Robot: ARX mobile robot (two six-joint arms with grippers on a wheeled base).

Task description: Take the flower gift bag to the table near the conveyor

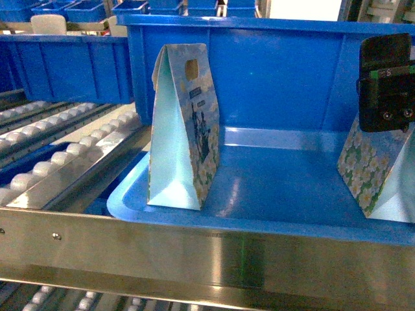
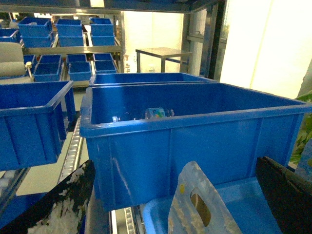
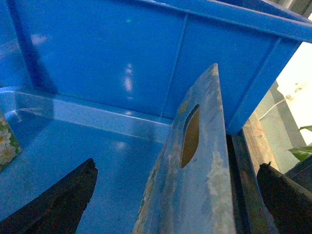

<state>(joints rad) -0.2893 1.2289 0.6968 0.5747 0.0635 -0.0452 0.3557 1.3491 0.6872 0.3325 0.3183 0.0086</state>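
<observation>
Two flower gift bags stand upright in a shallow blue tray [image 1: 194,214] on the conveyor [image 1: 65,155]. The left flower gift bag [image 1: 185,129] has no gripper near it in the head view. In the left wrist view its handle top [image 2: 200,204] shows between the spread fingers of my open left gripper [image 2: 174,163], untouched. My right gripper [image 1: 386,97] hangs over the right flower gift bag [image 1: 373,168]. In the right wrist view that bag [image 3: 200,170] rises between the wide-open fingers of the gripper [image 3: 176,163], which hold nothing. The table is out of view.
A deep blue crate [image 1: 279,71] stands right behind the tray, with another [image 1: 65,65] to its left. The conveyor's steel front rail [image 1: 194,253] runs below the tray. Several blue crates [image 2: 73,34] fill shelves behind. A small dark stand [image 2: 163,51] is far back.
</observation>
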